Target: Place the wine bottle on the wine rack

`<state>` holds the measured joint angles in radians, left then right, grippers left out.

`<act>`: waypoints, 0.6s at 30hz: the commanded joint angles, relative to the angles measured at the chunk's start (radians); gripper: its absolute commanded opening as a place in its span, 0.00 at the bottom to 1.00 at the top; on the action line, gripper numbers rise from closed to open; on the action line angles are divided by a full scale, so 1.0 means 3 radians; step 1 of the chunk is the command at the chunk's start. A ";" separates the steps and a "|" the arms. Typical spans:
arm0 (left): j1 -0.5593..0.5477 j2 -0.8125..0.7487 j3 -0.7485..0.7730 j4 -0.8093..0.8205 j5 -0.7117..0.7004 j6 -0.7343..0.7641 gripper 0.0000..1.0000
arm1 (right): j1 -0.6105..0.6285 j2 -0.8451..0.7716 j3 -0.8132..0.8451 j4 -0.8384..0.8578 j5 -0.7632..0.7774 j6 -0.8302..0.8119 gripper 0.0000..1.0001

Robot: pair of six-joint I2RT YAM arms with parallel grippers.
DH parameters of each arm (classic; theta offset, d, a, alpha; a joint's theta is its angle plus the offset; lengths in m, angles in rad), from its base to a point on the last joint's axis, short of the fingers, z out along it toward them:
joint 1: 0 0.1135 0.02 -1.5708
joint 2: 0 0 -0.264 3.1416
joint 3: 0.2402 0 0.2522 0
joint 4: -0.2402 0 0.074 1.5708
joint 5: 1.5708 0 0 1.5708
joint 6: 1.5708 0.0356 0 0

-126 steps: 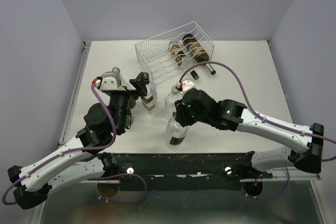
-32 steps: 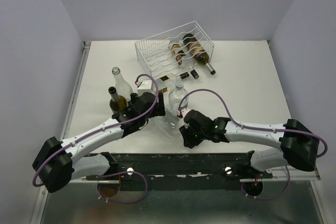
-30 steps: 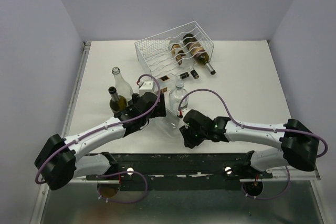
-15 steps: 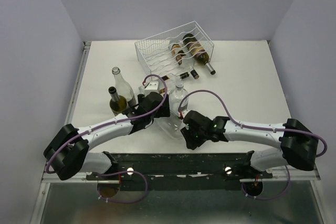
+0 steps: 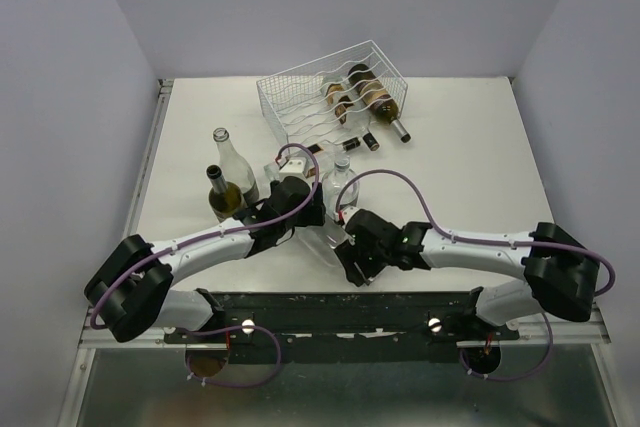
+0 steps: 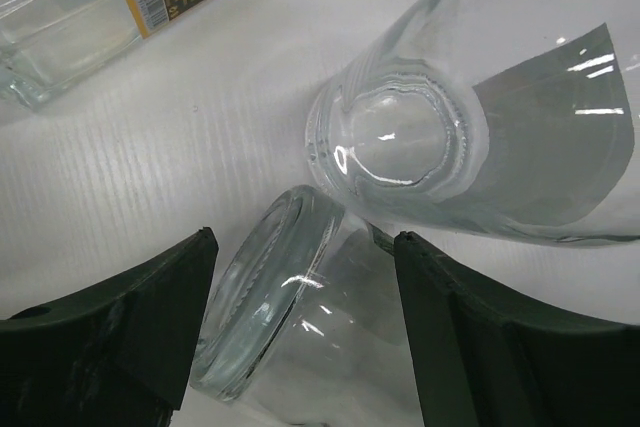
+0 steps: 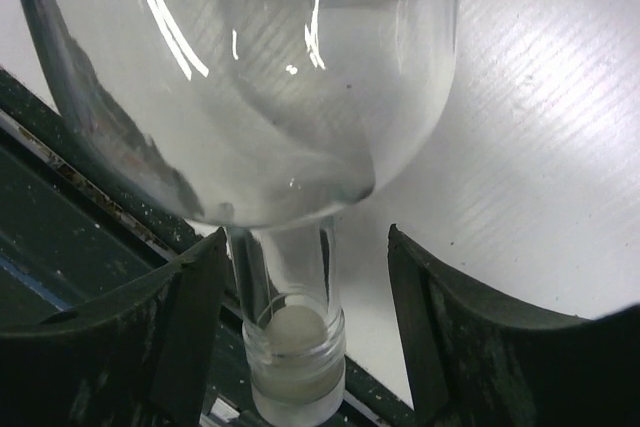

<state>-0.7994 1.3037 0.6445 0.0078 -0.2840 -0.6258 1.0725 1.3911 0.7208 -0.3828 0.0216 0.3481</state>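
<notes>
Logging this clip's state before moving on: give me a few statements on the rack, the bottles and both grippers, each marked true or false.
1. The wine rack already cradles dark bottles. True.
2. The clear bottle between the grippers stands upright. False: it lies on its side.
3. The right gripper is clamped on that bottle's neck. False: its fingers flank the neck with a gap on either side.
4. The left gripper has its fingers on either side of the bottle's base. True.
5. A tall clear bottle and a dark-glass bottle stand upright on the left. True.
</notes>
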 commanded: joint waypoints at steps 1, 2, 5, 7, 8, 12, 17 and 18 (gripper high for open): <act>0.0001 0.0072 -0.0098 -0.0164 0.0164 0.0051 0.80 | 0.0020 0.0144 -0.0005 0.0274 0.0158 -0.0071 0.73; -0.0004 0.0067 -0.0098 -0.0169 0.0159 0.0051 0.80 | 0.0025 0.0180 0.0001 0.0299 0.0168 -0.0066 0.73; -0.0004 0.0062 -0.0093 -0.0195 0.0139 0.0051 0.79 | 0.0065 0.0272 -0.0010 0.0391 0.0306 -0.0041 0.73; 0.0006 0.0072 -0.0098 -0.0200 0.0124 0.0051 0.79 | 0.0106 0.0313 -0.0045 0.0463 0.0408 -0.0015 0.73; 0.0006 0.0077 -0.0093 -0.0210 0.0118 0.0051 0.79 | 0.0132 0.0333 -0.0061 0.0493 0.0490 0.0015 0.73; 0.0011 0.0098 -0.0093 -0.0220 0.0129 0.0056 0.77 | 0.0239 0.0410 -0.0122 0.0621 0.0736 0.0097 0.71; 0.0026 0.0072 -0.0088 -0.0271 0.0063 0.0031 0.76 | 0.0331 0.0527 -0.0122 0.0611 0.0960 0.0189 0.57; 0.0026 0.0042 -0.0093 -0.0297 0.0006 0.0036 0.76 | 0.0347 0.0543 -0.0127 0.0601 0.1007 0.0225 0.53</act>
<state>-0.7933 1.3109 0.6403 0.0093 -0.2680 -0.6258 1.1652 1.4933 0.7132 -0.2253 0.2214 0.3531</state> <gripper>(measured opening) 0.764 0.597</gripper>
